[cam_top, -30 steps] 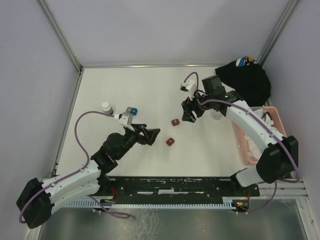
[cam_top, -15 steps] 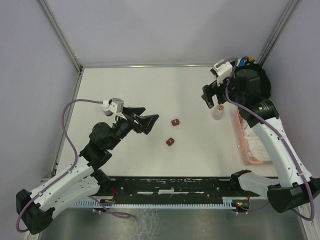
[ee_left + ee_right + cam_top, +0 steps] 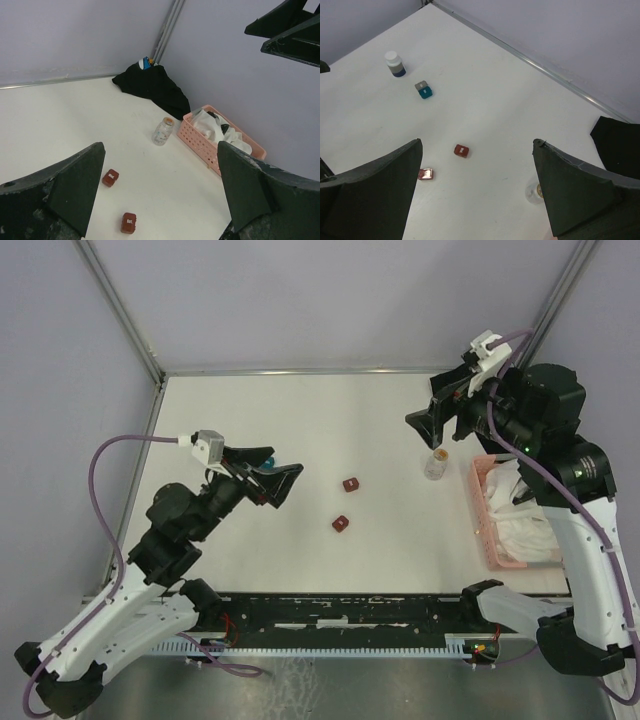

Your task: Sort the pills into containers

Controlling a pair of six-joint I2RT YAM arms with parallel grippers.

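Note:
Two dark-red square containers [image 3: 349, 484] [image 3: 340, 524] lie shut mid-table, apart from each other. The left wrist view shows the same containers [image 3: 110, 177] [image 3: 128, 223], and the right wrist view too [image 3: 461, 150] [image 3: 425, 174]. A clear vial [image 3: 436, 465] with an amber top stands upright beside the basket; this vial [image 3: 162, 131] [image 3: 536, 192] is held by nothing. My left gripper [image 3: 280, 483] [image 3: 160, 150] hangs open, raised left of the red containers. High above the vial, my right gripper [image 3: 432, 425] [image 3: 476, 145] is open and empty. No loose pills can be made out.
A pink slatted basket [image 3: 482, 520] [image 3: 200, 137] with white cloth stands at the right edge. Black cloth [image 3: 152, 87] lies in the far right corner. A white-capped bottle [image 3: 395, 64] and teal and grey boxes [image 3: 424, 90] sit at the left.
The right arm has lifted away from the red containers and swung to the far right above the vial, its jaws widening. The left arm has risen and drawn back leftward, still open.

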